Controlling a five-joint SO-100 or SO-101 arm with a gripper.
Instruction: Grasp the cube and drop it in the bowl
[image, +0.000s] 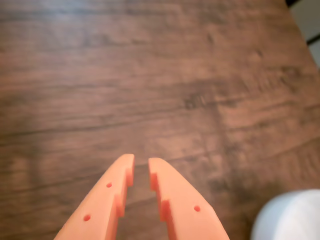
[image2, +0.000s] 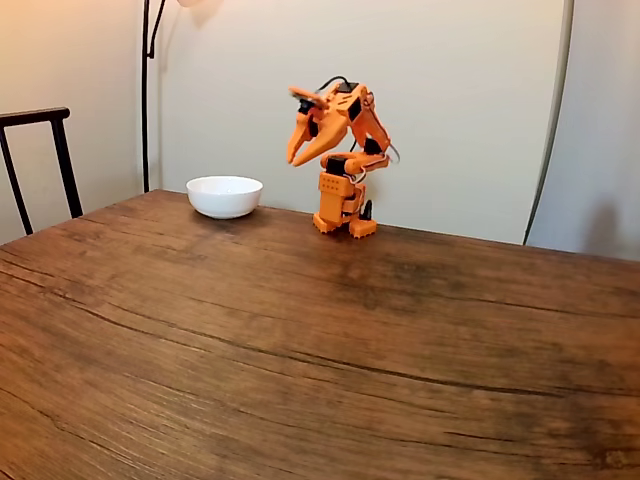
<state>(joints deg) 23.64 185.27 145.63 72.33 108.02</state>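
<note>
Fixed view: the orange arm (image2: 340, 160) stands at the far edge of the brown wooden surface (image2: 300, 340), folded up over its base, with its pincer (image2: 296, 157) raised in the air and pointing down toward 7 o'clock. The bowl (image2: 224, 196) sits on the surface at about 9 o'clock from the arm's base, near it but apart, white and glossy. A dark chair back (image2: 40, 160) stands at the left edge of the frame, and a pale wall rises behind.

In the wrist view the pincer (image: 141, 167) enters from 6 o'clock, its two orange fingers (image: 107, 200) slightly apart with a narrow gap between the tips and nothing held. Beneath it lies bare wood grain. A blurred white shape, probably the bowl (image: 292, 217), fills the corner at 5 o'clock.
</note>
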